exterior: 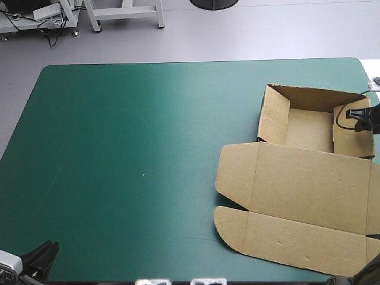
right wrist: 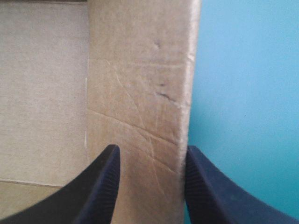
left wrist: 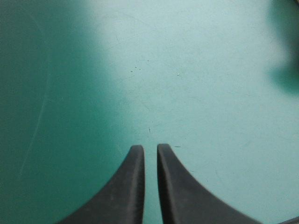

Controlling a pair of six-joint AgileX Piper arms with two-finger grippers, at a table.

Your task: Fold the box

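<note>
The brown box (exterior: 306, 129) lies at the table's right side as an open tray with its walls up. Its lid (exterior: 309, 184) lies flat toward the near edge, with a rounded flap (exterior: 285, 237) beyond it. My right gripper (exterior: 354, 116) hangs over the tray's right wall (exterior: 350, 135). In the right wrist view the gripper (right wrist: 150, 158) is open, its fingers astride that wall (right wrist: 140, 93), one inside by the tray floor (right wrist: 42, 84), one outside. My left gripper (exterior: 50, 244) is at the near left corner, shut (left wrist: 149, 147) over bare cover, holding nothing.
Bare teal-green cover (exterior: 130, 154) fills the left and middle of the table. The box's lid reaches close to the table's right and near edges. A strip of cover (right wrist: 247, 93) shows outside the tray's right wall.
</note>
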